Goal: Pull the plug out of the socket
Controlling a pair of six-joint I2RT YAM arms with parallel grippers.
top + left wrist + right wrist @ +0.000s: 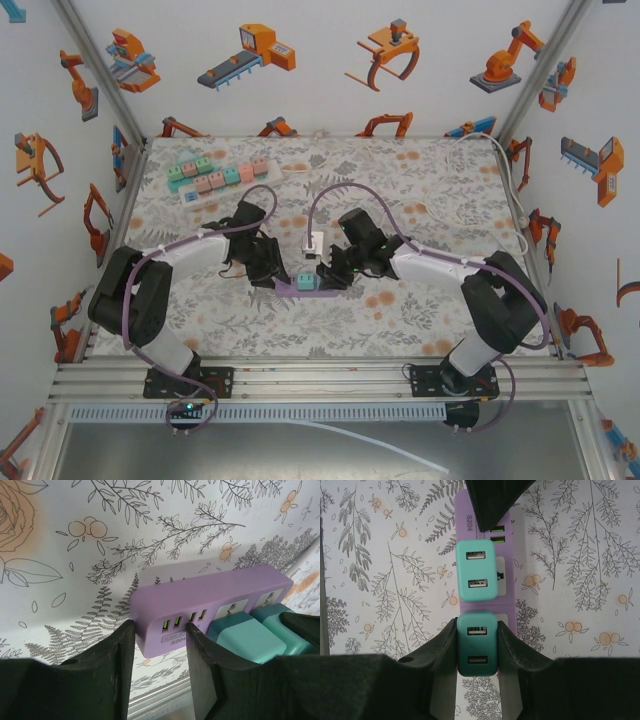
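Strip (pixel 210 587) lies in the middle of the table (pixel 420 180), its long axis running left-right between my arms. My left pincer (pixel 160 630) is clamped across its USB end, pinning it. Next along sits a light plug (pixel 476 570), then the dark plug (pixel 477 655), nearest the right arm. My right pincer (pixel 477 627) grips that dark plug by both sides. I judge the pull goes straight off the strip's face.

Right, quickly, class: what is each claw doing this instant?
Left claw: closed on the end of the purple plastic power strip.
Right claw: closed on the darker teal square charger plug.
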